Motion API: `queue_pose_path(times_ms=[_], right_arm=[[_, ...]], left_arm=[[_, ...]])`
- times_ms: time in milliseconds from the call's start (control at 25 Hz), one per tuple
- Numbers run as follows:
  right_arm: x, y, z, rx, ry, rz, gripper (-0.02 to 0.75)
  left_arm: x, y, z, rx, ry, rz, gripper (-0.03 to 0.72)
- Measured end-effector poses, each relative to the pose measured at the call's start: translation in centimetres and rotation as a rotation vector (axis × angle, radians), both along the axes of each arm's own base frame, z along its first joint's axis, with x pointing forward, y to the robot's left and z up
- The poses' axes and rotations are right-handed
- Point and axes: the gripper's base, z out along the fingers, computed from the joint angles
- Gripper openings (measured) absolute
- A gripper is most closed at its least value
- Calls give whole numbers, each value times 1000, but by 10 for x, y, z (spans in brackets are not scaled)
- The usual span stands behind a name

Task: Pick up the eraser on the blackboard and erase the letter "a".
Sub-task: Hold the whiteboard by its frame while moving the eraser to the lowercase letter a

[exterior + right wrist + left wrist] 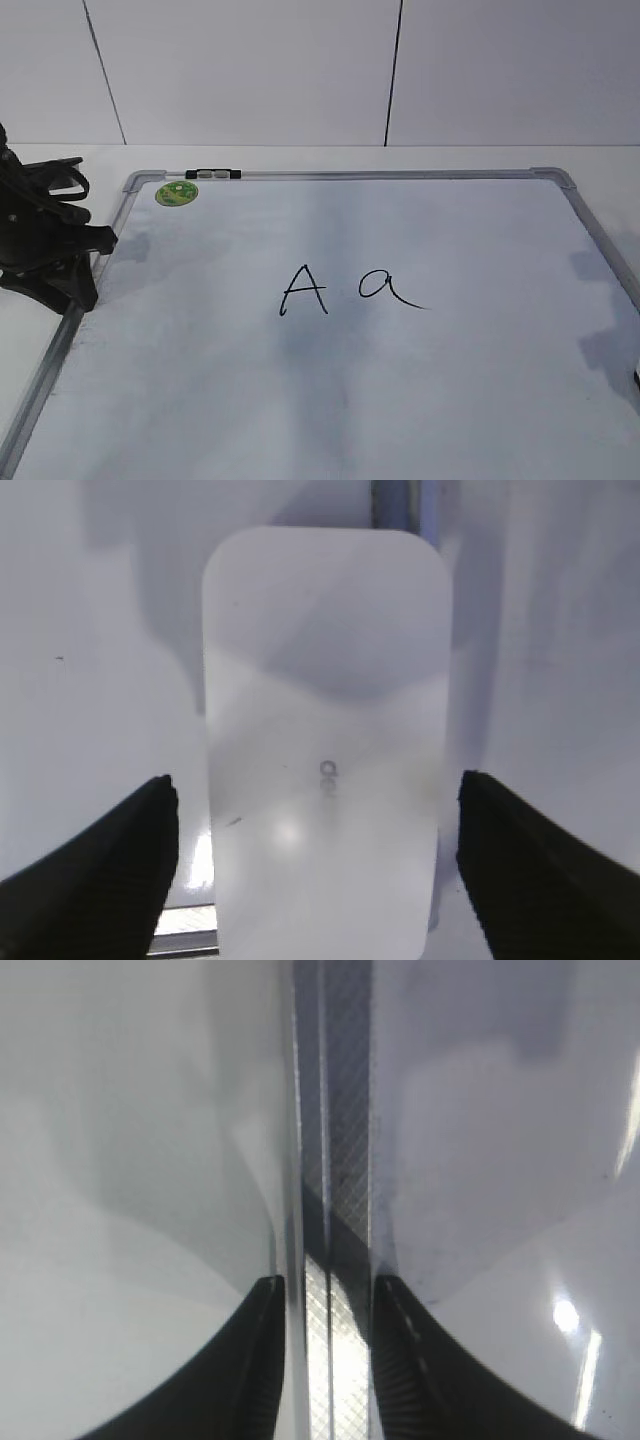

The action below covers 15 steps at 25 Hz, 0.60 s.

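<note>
Exterior view: the blackboard (450, 400) is lying flat on a white table (40, 160), filling most of the scene, its grey frame running along the far and left edges. The letter "a" (390, 287) is sitting just right of centre on the board, with a taller capital "A" (303, 290) standing just to its left, the two apart. A round green sticker (176, 193) is showing in the far left corner, and a black-and-white clip (212, 174) is sitting on the far frame rail just beside it. The left arm (45, 240) is resting at the left edge, over the left rail, well apart from both letters; its fingers are not readable here. The eraser and the right gripper are lying outside this view. Left wrist view: the left gripper (327, 1295) is showing two dark fingertips (262, 1305) standing slightly apart, straddling the grey frame rail (335, 1110) that is running between them, clamped on it. Right wrist view: the eraser (325, 740) is lying flat on the board's right frame rail, its faint grey lettering facing up. The right gripper (318, 825) is hanging spread wide, one dark fingertip on each side of the eraser's near half, both clear of its edges, so the eraser is sitting centred between the jaws.
</note>
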Motion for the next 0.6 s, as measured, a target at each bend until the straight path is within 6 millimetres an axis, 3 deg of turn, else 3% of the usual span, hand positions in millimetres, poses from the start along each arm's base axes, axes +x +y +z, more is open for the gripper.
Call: queue_pose_path(times_ms=[600], right_arm=[[7, 0, -9, -5, 6, -21, 654]], left_arm=[[0, 0, 0, 1, 0, -1, 218]])
